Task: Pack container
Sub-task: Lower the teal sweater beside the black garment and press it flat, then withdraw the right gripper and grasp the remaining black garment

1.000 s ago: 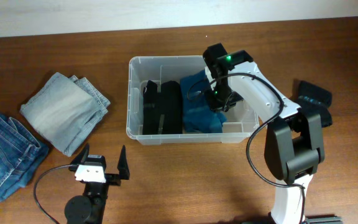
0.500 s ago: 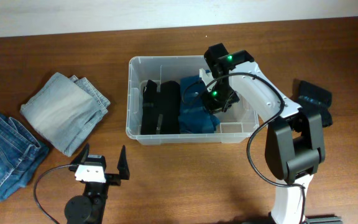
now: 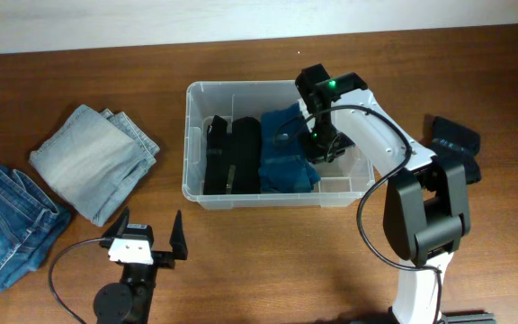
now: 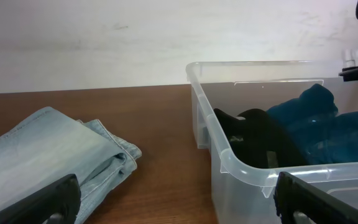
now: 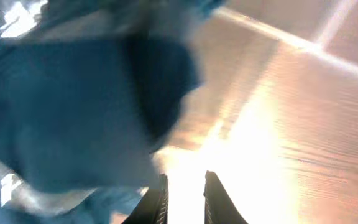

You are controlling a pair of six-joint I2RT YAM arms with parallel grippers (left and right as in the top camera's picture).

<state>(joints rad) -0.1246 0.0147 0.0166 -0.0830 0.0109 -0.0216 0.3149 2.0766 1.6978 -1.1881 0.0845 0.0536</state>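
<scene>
The clear box (image 3: 190,135) sits in the middle of the table (image 3: 277,256), with black clothes (image 3: 234,155) and blue clothes (image 3: 286,153) inside. The right gripper (image 3: 320,144) is down in the box, just beside the blue clothes, pinched shut on nothing. I think it should press the blue pile flat gently, not drag it. The left gripper (image 3: 150,227) sits wide open in front of the box, near the pale jeans (image 3: 97,160)

bin (image 3: 190,135) is sitting mid-frame, holding black garment (image 3: 234,155) at left and blue garment (image 3: 286,155) at right, the two touching | right gripper (image 3: 320,147) is hanging inside bin at blue garment's right edge | left gripper (image 3: 149,230) is resting in front of bin, jaws spread wide | light jeans (image 3: 93,160) and dark jeans (image 3: 3,220) are lying left of bin
</scene>
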